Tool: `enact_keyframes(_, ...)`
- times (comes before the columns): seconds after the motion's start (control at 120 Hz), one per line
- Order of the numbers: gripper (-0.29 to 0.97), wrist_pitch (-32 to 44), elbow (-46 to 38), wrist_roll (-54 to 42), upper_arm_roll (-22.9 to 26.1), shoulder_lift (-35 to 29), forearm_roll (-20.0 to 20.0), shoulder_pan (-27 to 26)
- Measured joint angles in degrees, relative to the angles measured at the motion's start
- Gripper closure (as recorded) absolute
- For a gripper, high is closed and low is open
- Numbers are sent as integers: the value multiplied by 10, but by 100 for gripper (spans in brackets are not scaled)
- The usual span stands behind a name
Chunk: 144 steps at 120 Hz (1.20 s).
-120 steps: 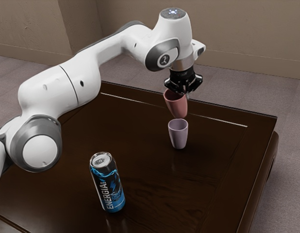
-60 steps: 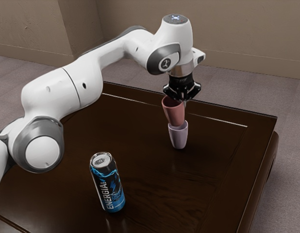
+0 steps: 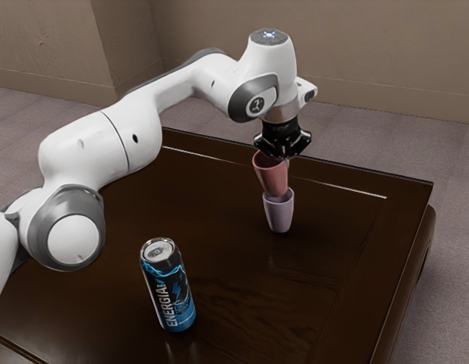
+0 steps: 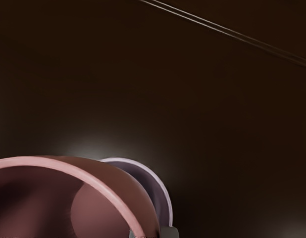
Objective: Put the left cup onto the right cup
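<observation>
Here, on dark table (image 3: 333, 258) (beige room (image 3: 386, 53)), pink cup (image 3: 272, 176) tops purple cup (image 3: 279, 214), pincer (image 3: 281, 154) state unclear.

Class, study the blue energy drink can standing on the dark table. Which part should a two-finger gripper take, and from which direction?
Grip the can across its straight cylindrical wall, probably in the upper half, coming down from above. It stands upright on the table, touching nothing and well apart from the cups, so opposite sides are free. The narrower top rim offers less hold.
</observation>
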State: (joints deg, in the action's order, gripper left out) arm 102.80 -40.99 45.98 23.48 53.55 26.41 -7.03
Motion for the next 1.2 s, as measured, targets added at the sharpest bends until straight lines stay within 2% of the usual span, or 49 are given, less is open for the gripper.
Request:
enact_keyframes(0.475, 78, 34, 2, -13, 3, 34, -5, 9)
enact_keyframes(0.675, 49, 40, -4, -10, 1, 13, -7, 2)
enact_keyframes(0.883, 32, 40, -5, -5, -2, 0, -7, -3)
enact_keyframes(0.95, 25, 36, -23, -3, -10, -37, -8, -15)
enact_keyframes(1.025, 18, 29, -72, -2, -71, -111, -34, -47)
enact_keyframes(1.125, 11, 17, -250, -4, -131, -288, -86, -50)
enact_keyframes(1.2, 8, -22, -340, -19, -155, -403, -122, -7)
